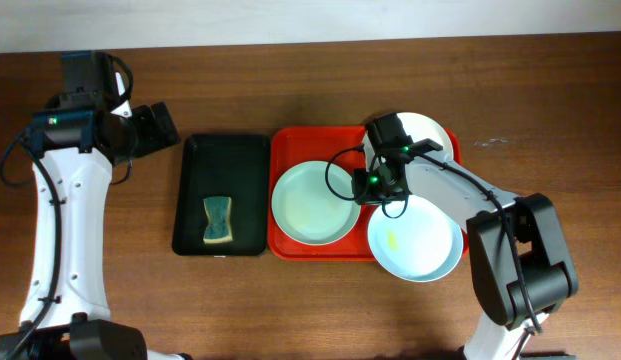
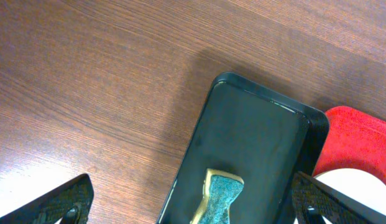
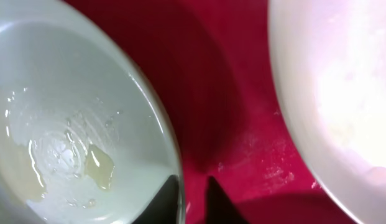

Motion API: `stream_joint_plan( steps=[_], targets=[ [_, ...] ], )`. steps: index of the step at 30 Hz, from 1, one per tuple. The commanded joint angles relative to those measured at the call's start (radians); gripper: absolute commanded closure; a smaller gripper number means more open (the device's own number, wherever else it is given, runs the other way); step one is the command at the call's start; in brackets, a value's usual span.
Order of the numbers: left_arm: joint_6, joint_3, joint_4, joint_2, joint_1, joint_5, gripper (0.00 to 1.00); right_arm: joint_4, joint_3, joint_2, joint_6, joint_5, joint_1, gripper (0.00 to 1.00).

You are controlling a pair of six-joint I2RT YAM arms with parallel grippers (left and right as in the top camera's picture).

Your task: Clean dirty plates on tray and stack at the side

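1. Although its two dark tips stand almost together, the right pincer (image 3: 193,202) leaves a thin slit of red between them and grips nothing that shows.
2. Directly beneath it lies the red tray (image 1: 295,145), glossy plastic, rectangular with rounded corners and a raised rim. Its long axis runs side to side across the wood-grained counter (image 1: 290,80).
3. Just beside the tips sits a blue-green plate (image 1: 313,203), round, shallow and smooth. It lies flat and face up on the tray, with a wet film and a pale yellowish smear in its well. One tip overlaps its rim.
4. On the tips' other side, a little apart, the white plate (image 1: 435,130) lies flat on the tray, equally round and smooth.
5. Near the pincer, under its arm, a second blue-green plate (image 1: 420,245) bears a small yellow smear and overhangs the tray's corner.
6. The left pincer (image 2: 193,193) gapes wide and holds nothing, well apart from the plates. Ahead of it lies a narrower black tray (image 1: 245,170) carrying a waisted teal-and-yellow sponge (image 1: 218,220).
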Motion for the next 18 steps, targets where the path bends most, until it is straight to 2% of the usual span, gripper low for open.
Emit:
stream_joint_plan(
  steps=[1, 6, 8, 10, 13, 18],
  targets=[
    [-0.01, 0.004, -0.001, -0.002, 0.003, -0.004, 0.01, 0.005, -0.003, 0.008, 0.008, 0.016, 0.004, 0.96],
    [-0.01, 0.004, -0.001, -0.002, 0.003, -0.004, 0.01, -0.006, 0.016, 0.007, 0.008, 0.017, -0.012, 0.95],
    [-0.01, 0.004, -0.001, -0.002, 0.003, -0.004, 0.01, -0.009, 0.016, 0.007, 0.008, 0.017, -0.024, 0.84],
    [-0.01, 0.004, -0.001, -0.002, 0.003, -0.004, 0.01, -0.009, 0.016, 0.007, 0.008, 0.017, -0.029, 0.82],
    [-0.01, 0.004, -0.001, -0.002, 0.003, -0.004, 0.01, -0.009, 0.016, 0.007, 0.008, 0.019, -0.03, 0.82],
    [-0.01, 0.004, -0.001, -0.002, 0.003, -0.004, 0.01, -0.009, 0.016, 0.007, 0.008, 0.016, -0.029, 0.9]
  ],
)
